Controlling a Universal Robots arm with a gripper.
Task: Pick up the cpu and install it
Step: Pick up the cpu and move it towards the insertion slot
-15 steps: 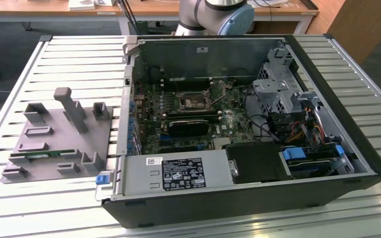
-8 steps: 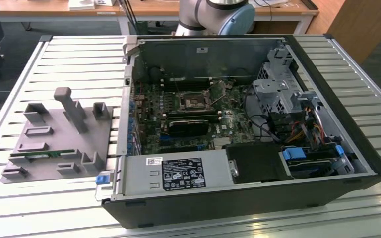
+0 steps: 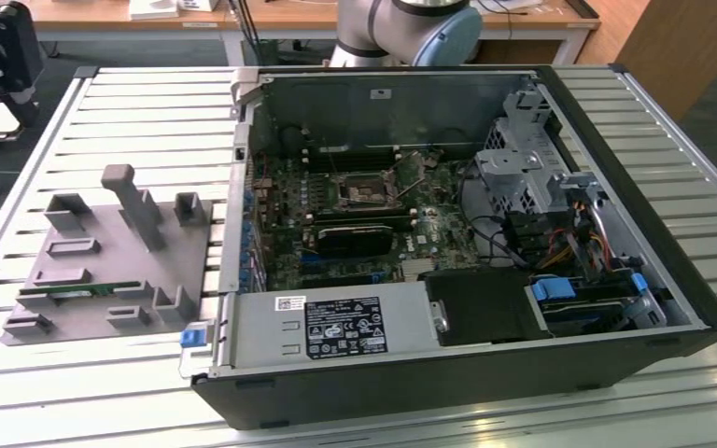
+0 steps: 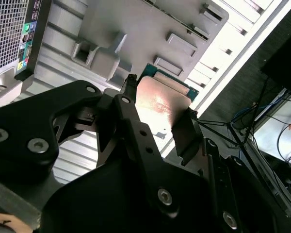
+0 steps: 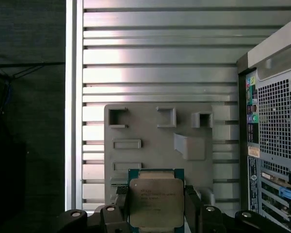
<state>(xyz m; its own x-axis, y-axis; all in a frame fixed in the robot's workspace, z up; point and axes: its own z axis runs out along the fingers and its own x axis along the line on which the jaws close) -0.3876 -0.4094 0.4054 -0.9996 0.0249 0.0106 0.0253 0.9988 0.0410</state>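
While it hangs above the grey tray (image 5: 150, 127), my gripper (image 5: 156, 213) is clamped on the cpu (image 5: 155, 196), a finger on each of two opposite edges, metal top showing in both wrist views. Tray sits on the slatted table (image 3: 147, 112), just beside the open computer case (image 3: 458, 233).

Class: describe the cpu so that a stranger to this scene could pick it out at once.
Beside the computer case lies a grey tray. Over it, in the first wrist view, the gripper clamps the cpu: a small flat square with a shiny metal top and green edge, unlike the tray's grey blocks.
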